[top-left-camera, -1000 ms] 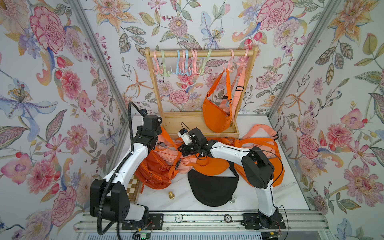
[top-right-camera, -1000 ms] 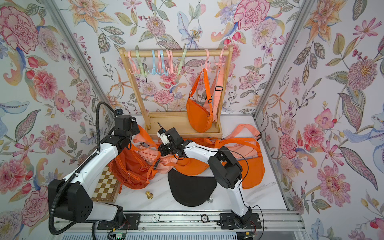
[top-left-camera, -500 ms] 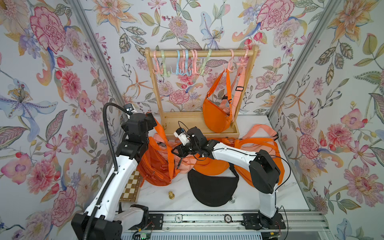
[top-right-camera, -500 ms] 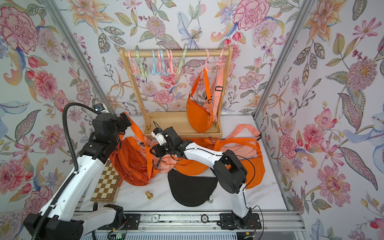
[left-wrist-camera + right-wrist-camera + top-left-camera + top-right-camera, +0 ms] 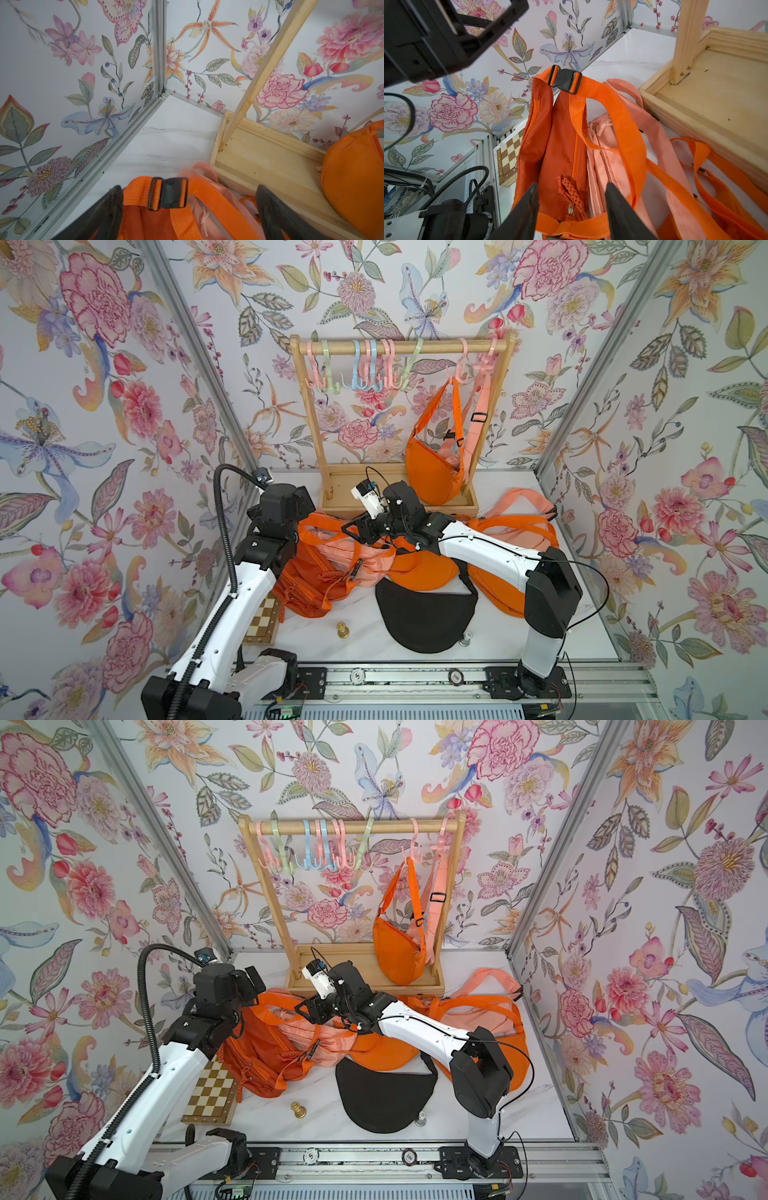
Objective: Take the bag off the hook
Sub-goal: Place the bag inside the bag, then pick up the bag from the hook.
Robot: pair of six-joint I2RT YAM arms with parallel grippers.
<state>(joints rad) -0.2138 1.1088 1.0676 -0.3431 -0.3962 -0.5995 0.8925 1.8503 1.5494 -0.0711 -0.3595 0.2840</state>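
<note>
An orange bag [image 5: 432,472] [image 5: 397,957] hangs by its strap from a pink hook [image 5: 455,369] at the right end of the wooden rack, and it also shows in the left wrist view [image 5: 353,176]. A peach bag's strap [image 5: 478,406] hangs beside it. My left gripper [image 5: 305,506] [image 5: 190,207] is open wide over a dark orange bag's strap with a black buckle [image 5: 167,193] on the table. My right gripper [image 5: 353,531] [image 5: 572,209] is open, and an orange strap lies across between its fingers above that dark orange bag [image 5: 560,135]. Both grippers are low, left of the hanging bag.
Several empty hooks [image 5: 361,369] crowd the rail's left half. Orange and peach bags [image 5: 511,539] lie piled in front of the rack base [image 5: 399,497]. A black bag [image 5: 424,614], a chessboard [image 5: 262,622], a gold pawn [image 5: 341,630] and a silver piece [image 5: 465,639] are nearer the front.
My right gripper was shut and has opened over the orange strap. My left gripper has opened wider and drawn back toward the left wall, and the raised strap has sunk.
</note>
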